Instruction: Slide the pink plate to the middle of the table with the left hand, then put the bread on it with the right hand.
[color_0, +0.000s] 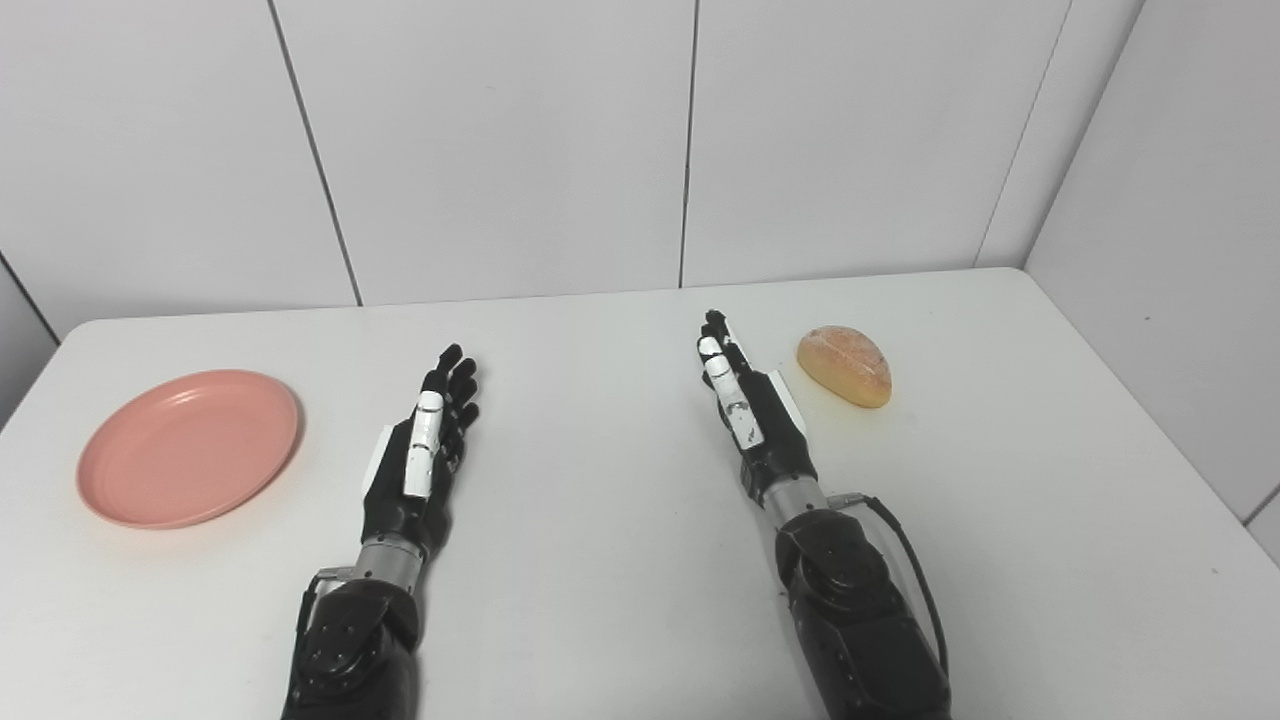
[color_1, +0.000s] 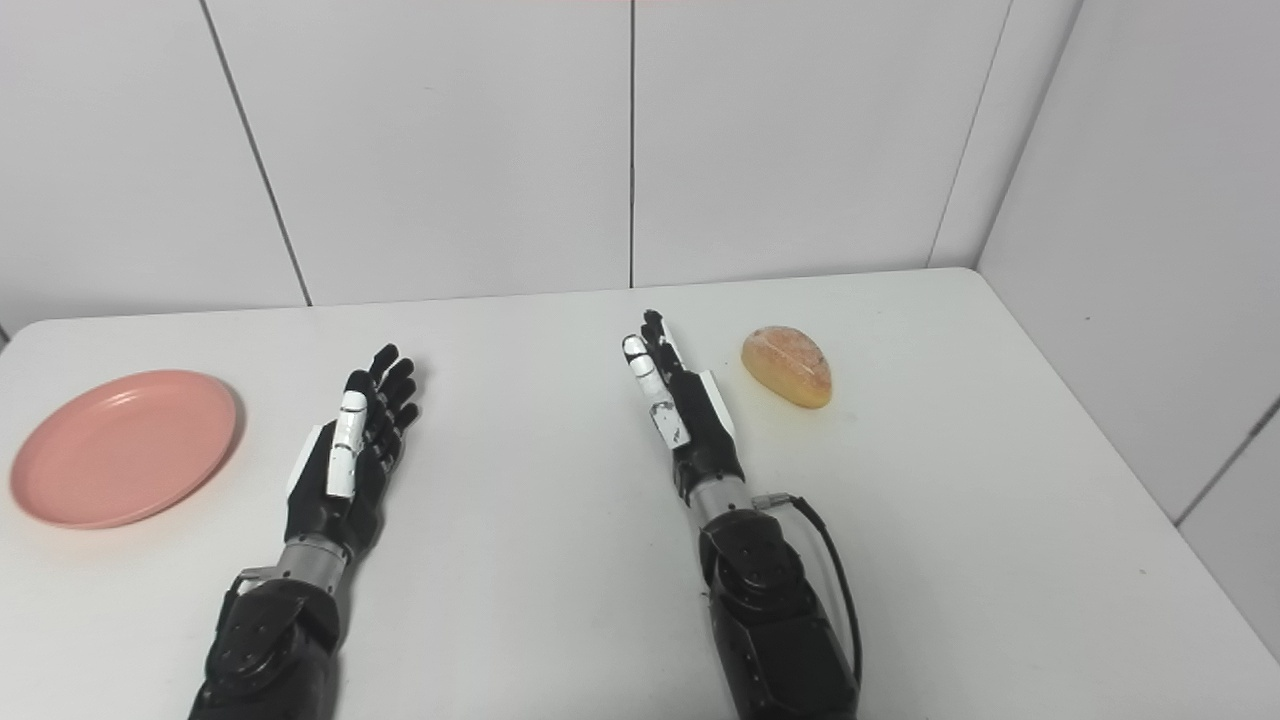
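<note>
The left robot hand (color_0: 420, 455) reaches forward from the bottom edge over the white surface (color_0: 600, 560), its black fingers (color_0: 455, 385) stretched out and slightly spread, thumb side up with the white plates along the top. It grips nothing and hangs released; whether its lower edge touches the surface is hard to judge from this angle. The right robot hand (color_0: 745, 400) is posed much the same, edge-on with fingers straight and pointing toward the back wall (color_0: 500, 140), also released and empty. A black cable (color_1: 835, 570) loops along the outer side of the right forearm.

No brand, label or legible writing shows on either robot hand; the small dark marks on the white plates are too faint to read.

The pink plate (color_0: 188, 447) lies flat near the left edge of the surface, well apart from the left robot hand and off to its left. The bread (color_0: 845, 366), a golden rounded roll, rests near the right side of the surface, just beyond and to the right of the right robot hand's fingertips, not touching them.

The right eye view shows more of the right side wall (color_1: 1150, 250) and cuts close to the plate's left rim, while the left eye view shows bare surface beyond that rim.
</note>
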